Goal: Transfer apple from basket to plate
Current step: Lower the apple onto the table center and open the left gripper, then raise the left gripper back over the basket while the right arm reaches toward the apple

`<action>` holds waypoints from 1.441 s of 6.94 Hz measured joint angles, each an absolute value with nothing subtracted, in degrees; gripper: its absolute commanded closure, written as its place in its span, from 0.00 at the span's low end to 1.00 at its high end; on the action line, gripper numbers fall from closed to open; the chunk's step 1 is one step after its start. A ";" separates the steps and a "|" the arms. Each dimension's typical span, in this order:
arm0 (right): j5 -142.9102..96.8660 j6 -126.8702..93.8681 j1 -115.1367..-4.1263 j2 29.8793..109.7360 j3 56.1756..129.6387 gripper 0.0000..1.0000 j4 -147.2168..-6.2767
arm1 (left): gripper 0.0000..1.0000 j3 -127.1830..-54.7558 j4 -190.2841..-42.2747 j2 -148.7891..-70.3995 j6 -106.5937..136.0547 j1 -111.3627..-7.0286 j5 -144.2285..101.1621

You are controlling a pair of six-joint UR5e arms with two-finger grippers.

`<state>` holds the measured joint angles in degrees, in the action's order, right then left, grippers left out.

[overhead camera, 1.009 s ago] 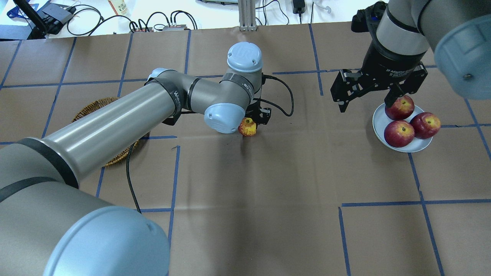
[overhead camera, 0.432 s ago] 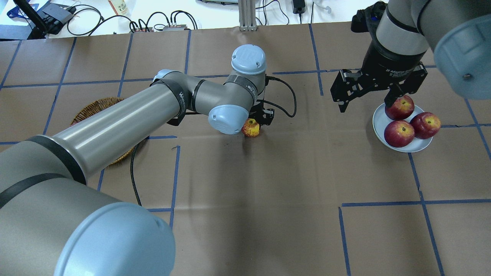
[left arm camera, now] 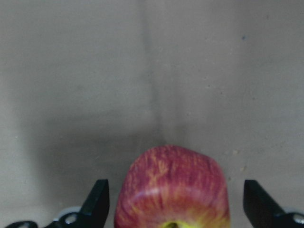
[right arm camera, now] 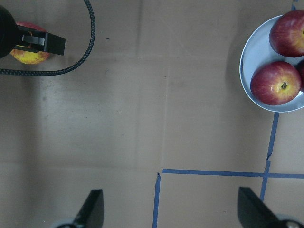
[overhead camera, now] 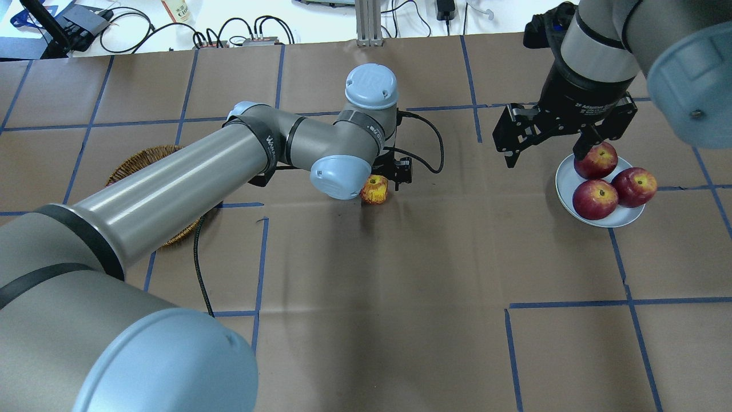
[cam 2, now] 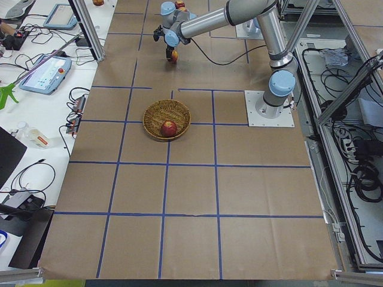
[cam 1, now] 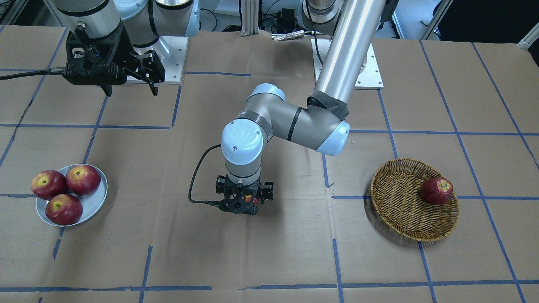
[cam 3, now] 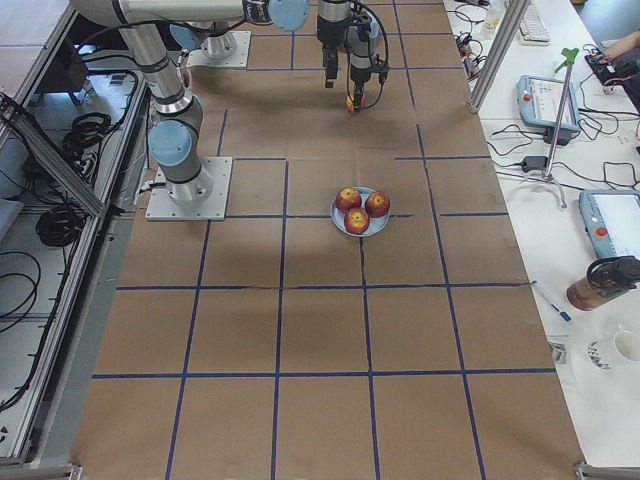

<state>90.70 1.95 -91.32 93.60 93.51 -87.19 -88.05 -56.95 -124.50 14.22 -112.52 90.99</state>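
Note:
The streaky red-yellow apple (overhead camera: 374,190) is at mid-table, apparently resting on the brown paper, between the fingers of my left gripper (cam 1: 243,201). In the left wrist view the apple (left arm camera: 173,190) has a small gap to each finger (left arm camera: 99,199), so the gripper is open around it. The wicker basket (cam 1: 400,210) is behind my left arm and holds one dark red apple (cam 1: 436,190). The pale plate (overhead camera: 563,183) holds three dark red apples. My right gripper (overhead camera: 544,157) is open and empty, hovering beside the plate.
A black cable (overhead camera: 426,143) loops from my left wrist over the table by the apple. The left forearm (overhead camera: 171,183) passes beside the basket. Blue tape lines grid the brown paper. Wires and devices lie beyond the far edge.
My left gripper moved slightly right with the apple, then its fingers spread off the apple. The right arm and the plate's apples have not moved.

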 measured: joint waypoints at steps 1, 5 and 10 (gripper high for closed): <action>90.70 1.94 -91.32 93.60 93.51 0.00 -87.19 | 0.01 -87.12 -59.34 -122.03 13.97 -112.09 91.12; 90.70 1.83 -91.57 93.61 93.50 0.00 -87.27 | 0.01 -78.79 -88.68 -105.05 0.23 -101.35 91.64; 91.01 -8.49 -98.57 90.48 92.20 0.00 -92.48 | 0.01 -79.18 -97.16 -96.19 -15.34 -89.17 91.24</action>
<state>91.01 -8.49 -98.57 90.48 92.20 -92.48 -79.18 -97.16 -96.19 -15.34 -89.17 91.24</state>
